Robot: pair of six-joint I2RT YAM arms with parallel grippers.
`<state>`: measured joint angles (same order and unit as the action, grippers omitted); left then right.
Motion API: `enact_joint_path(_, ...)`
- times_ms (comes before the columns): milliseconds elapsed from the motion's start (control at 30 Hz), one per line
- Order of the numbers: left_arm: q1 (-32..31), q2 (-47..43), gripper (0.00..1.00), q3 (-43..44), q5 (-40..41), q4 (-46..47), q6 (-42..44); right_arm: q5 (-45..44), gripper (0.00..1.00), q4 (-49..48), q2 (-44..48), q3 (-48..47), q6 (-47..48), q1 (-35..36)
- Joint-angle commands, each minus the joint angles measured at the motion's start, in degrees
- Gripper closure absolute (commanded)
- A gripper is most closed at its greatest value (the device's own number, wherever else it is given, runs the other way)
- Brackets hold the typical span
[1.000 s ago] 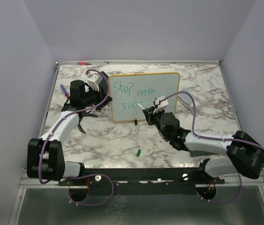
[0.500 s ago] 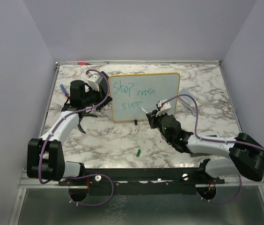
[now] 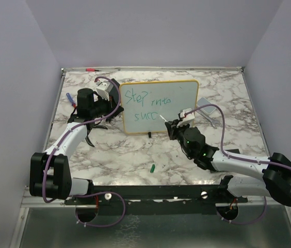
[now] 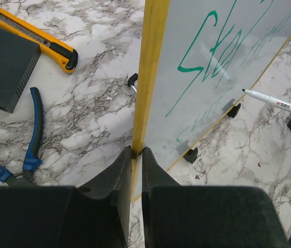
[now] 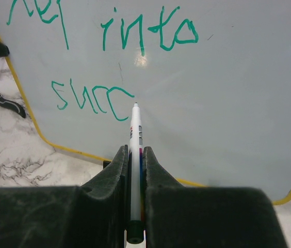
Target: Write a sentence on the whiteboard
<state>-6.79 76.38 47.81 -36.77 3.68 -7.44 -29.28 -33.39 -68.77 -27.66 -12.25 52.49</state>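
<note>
Whiteboard [image 3: 184, 101] sentence [image 3: 135, 96] slightly longer, marker [image 5: 135, 150] farther right along second line.

In the right wrist view the whiteboard [image 5: 228, 103] is running off the top and right edges. This is cutting the start of the 1st word from the sentence [image 5: 141, 39]. The board's lower rim is disappearing behind the right gripper [image 5: 135, 152], whose fingers are also covering the sides of the marker [image 5: 135, 129]. In the left wrist view the writing is lying too slanted to read, and the left gripper [image 4: 135, 155] is hiding the frame's near corner. A yellow knife [image 4: 42, 44], a dark box [image 4: 3, 62] and blue-handled pliers [image 4: 34, 124] are running out of frame at the left. From above, a green speck [image 3: 152, 168] is showing too small to identify.
</note>
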Motion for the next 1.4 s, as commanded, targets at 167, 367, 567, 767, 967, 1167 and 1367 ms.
enact_joint_path(167, -0.1, -1.7, 1.0, -0.1, 0.2, 1.4, 0.1, -3.7, 0.99, -1.1, -2.8, 0.0, 0.8, -0.3)
enact_joint_path(367, -0.1, -1.8, 1.0, -0.2, 0.3, 1.4, 0.1, -6.3, 0.99, 0.4, -3.0, 0.0, -0.3, -0.3)
enact_joint_path(567, -0.1, -1.8, 1.0, -0.1, 0.3, 1.4, 0.1, -8.6, 0.99, 1.3, -1.2, 0.9, -0.3, -0.3)
enact_joint_path(767, -0.1, -1.8, 1.0, -0.1, 0.1, 1.4, 0.1, -8.2, 0.99, 0.1, -0.5, 0.3, 1.7, -0.3)
enact_joint_path(967, -0.2, -1.8, 1.0, -0.1, 0.1, 1.4, 0.1, -5.0, 0.99, -1.4, -2.6, -1.9, 3.7, -0.3)
enact_joint_path(1167, -0.1, -1.8, 1.0, -0.1, 0.0, 1.5, 0.1, -2.3, 0.99, -2.6, -4.2, -2.5, 4.2, -0.3)
enact_joint_path(1367, -0.2, -1.8, 1.0, -0.1, 0.0, 1.4, 0.1, -1.5, 0.99, -2.2, -5.2, -2.5, 3.7, -0.3)
